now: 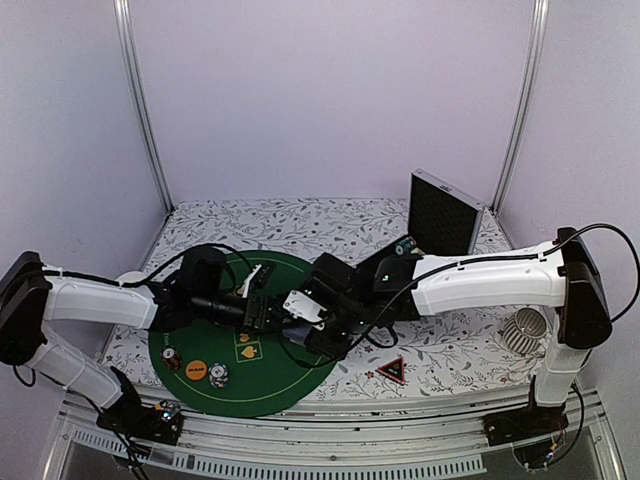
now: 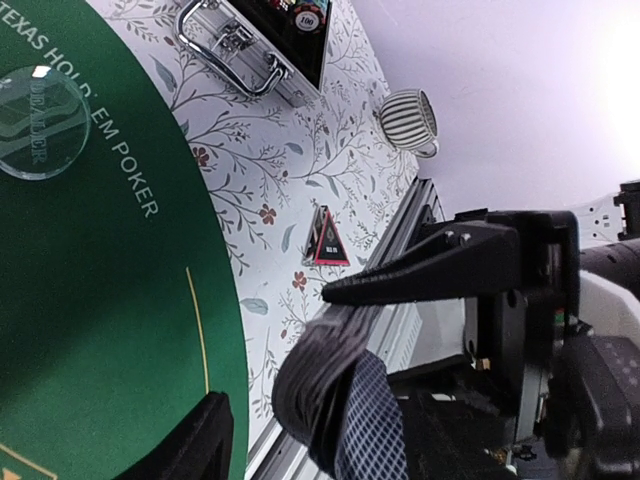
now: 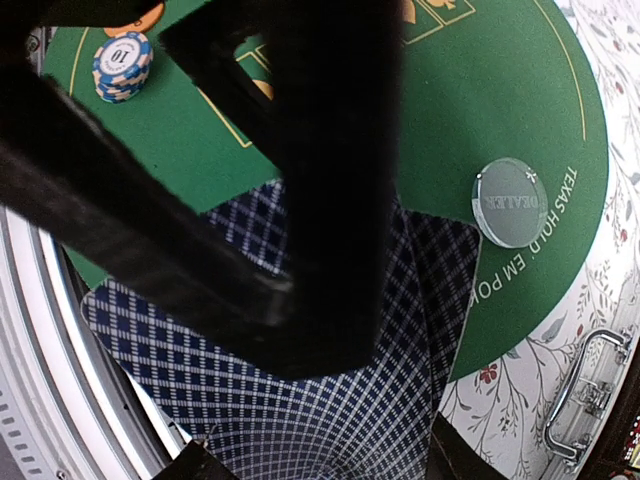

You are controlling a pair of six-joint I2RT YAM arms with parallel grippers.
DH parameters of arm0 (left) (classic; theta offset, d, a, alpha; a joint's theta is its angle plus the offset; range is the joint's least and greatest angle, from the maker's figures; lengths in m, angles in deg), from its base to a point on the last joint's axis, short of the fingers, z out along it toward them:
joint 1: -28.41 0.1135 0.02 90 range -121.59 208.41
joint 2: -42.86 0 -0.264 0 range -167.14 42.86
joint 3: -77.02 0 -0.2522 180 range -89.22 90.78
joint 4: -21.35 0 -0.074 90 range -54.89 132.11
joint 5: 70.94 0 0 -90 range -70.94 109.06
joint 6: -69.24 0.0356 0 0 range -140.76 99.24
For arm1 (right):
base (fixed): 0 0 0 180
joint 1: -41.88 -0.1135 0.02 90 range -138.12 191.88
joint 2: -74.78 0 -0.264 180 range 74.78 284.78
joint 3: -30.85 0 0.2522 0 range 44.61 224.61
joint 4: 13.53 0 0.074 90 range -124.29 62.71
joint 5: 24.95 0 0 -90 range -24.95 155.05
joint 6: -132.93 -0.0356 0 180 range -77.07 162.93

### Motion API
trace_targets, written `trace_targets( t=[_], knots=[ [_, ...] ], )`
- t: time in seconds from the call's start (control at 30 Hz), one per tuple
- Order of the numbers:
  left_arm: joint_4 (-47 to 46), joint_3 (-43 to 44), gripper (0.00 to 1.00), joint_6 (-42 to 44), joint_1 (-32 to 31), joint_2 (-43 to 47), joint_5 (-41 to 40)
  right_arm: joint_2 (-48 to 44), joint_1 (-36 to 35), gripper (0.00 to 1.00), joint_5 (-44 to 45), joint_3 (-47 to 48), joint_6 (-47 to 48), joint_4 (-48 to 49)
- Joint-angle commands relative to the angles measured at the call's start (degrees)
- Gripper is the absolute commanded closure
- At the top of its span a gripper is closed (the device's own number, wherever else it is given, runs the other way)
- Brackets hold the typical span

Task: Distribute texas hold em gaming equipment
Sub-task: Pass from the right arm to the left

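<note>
My right gripper is shut on a bent deck of grey-blue-backed playing cards and holds it above the green poker mat. My left gripper is open around the deck: its right finger is next to the deck and its left finger stands apart. A dark red chip stack, an orange disc and a blue-white chip stack lie on the mat's near left. The clear dealer disc lies on the mat. The red-black triangle token lies on the floral cloth.
An open black case with chips stands at the back right; its metal handle faces the mat. A white ribbed cup lies near the right arm's base. The metal table rail runs along the near edge.
</note>
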Motion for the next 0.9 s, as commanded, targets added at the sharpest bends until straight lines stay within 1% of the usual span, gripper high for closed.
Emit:
trace_targets(
  t=[0.0, 0.1, 0.2, 0.53, 0.6, 0.67, 0.73, 0.77, 0.8, 0.87],
  knots=[
    [-0.85, -0.47, 0.39, 0.64, 0.58, 0.85, 1.08, 0.86, -1.08, 0.78, -0.12, 2.18, 2.94, 1.54],
    [-0.78, -0.7, 0.39, 1.12, 0.58, -0.08, 1.28, 0.88, -1.59, 0.78, 0.29, 2.8, 3.43, 2.19],
    [0.42, -0.71, 0.42, 2.12, 0.47, -0.99, 0.41, 0.86, -2.11, 0.78, 2.05, 3.93, 4.38, 2.31],
    [-2.07, -0.71, 0.55, 3.49, -1.18, 0.53, 3.49, 2.34, -2.17, 0.78, 5.21, 7.97, 8.86, 2.04],
    [-3.03, -0.9, 0.61, 3.44, -1.75, 0.18, 4.57, 2.4, -2.19, 0.79, 5.84, 8.41, 9.49, 2.26],
    [-4.2, -1.37, 0.71, 3.17, -1.97, 0.12, 5.65, 2.16, -2.23, 0.79, 6.42, 8.38, 9.86, 2.49],
    [-5.17, -1.84, 0.87, 3.04, -2.01, 0.5, 6.58, 1.72, -2.23, 0.79, 7.06, 8.13, 10.07, 2.61],
    [-5.62, -2.12, 0.98, 3.0, -2.03, 0.75, 6.99, 1.47, -2.25, 0.79, 7.27, 7.91, 10.09, 2.66],
    [-6.17, -2.27, 1.0, 2.92, -2.01, 1.08, 7.26, 1.14, -2.19, 0.79, 7.46, 7.7, 10.02, 2.72],
    [-6.68, -2.47, 1.0, 2.91, -2.03, 1.95, 7.01, 0.35, -2.2, 0.78, 7.47, 7.17, 9.68, 3.09]
  ],
)
